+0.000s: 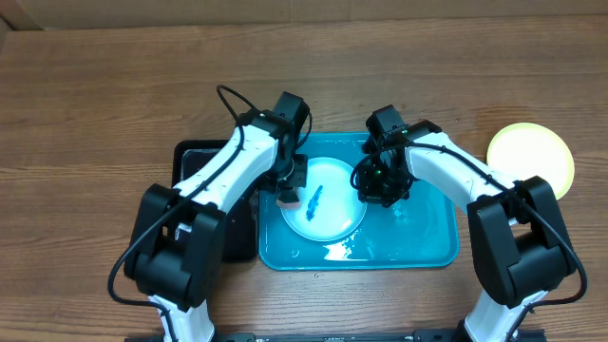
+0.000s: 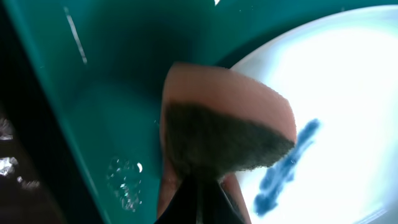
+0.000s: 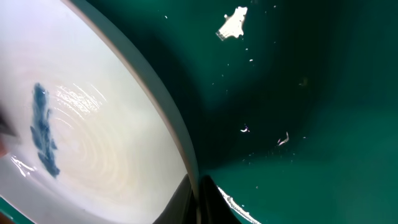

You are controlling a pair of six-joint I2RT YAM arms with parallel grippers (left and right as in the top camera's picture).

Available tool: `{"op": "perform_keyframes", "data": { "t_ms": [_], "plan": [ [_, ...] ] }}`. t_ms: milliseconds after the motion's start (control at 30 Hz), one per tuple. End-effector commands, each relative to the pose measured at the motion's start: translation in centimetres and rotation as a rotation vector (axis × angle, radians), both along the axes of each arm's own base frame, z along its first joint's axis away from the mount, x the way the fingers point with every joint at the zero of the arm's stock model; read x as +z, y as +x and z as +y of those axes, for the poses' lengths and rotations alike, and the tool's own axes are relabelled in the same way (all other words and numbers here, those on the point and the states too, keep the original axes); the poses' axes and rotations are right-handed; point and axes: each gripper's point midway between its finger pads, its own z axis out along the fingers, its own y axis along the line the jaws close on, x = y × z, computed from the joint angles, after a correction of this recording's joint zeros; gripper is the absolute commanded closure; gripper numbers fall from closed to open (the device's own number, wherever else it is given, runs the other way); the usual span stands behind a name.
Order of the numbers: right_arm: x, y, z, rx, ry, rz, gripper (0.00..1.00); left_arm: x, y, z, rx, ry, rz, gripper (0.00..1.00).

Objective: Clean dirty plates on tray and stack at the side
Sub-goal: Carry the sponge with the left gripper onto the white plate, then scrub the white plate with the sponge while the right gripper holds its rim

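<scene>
Centrally, plate (image 1: 334, 215) white, blue smear (image 2: 286, 167) — left tool (image 2: 199, 186) pinching sponge (image 2: 224, 124) — right tool (image 3: 198, 200) pinching its rim.

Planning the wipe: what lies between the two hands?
The plate with its blue smear, sitting in the tray; the overhead view shows it.

Tray (image 1: 427, 228), right half: right gripper, otherwise bare, passable.
Tray, left half: plate (image 1: 332, 214), sponge (image 2: 224, 124), left gripper (image 2: 199, 202).
Left of tray: black tray (image 1: 195, 161).
</scene>
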Motion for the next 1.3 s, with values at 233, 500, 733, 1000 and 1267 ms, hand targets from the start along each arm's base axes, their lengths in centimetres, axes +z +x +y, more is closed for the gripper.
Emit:
{"op": "perform_keyframes", "data": {
  "t_ms": [233, 500, 733, 1000, 1267],
  "plan": [
    [0.3, 0.1, 0.0, -0.005, 0.006, -0.005, 0.96, -2.0, -1.9, -4.2, -0.128, 0.033, 0.005, 0.96],
    [0.3, -0.2, -0.1, -0.005, 0.001, 0.007, 0.96, -1.7, -4.8, -8.3, -0.224, -0.072, 0.063, 0.96],
    [0.3, -0.4, -0.2, -0.005, -0.003, 0.016, 0.96, -0.9, -5.1, -11.2, -0.231, -0.257, 0.099, 0.96],
    [0.3, -0.6, -0.2, -0.005, -0.006, 0.022, 0.96, 0.2, -5.3, -13.5, -0.256, -0.405, 0.116, 0.96],
    [0.3, -0.7, -0.3, -0.005, -0.008, 0.027, 0.96, -1.9, -4.0, -5.2, -0.146, 0.024, 0.066, 0.96]
  ]
}}
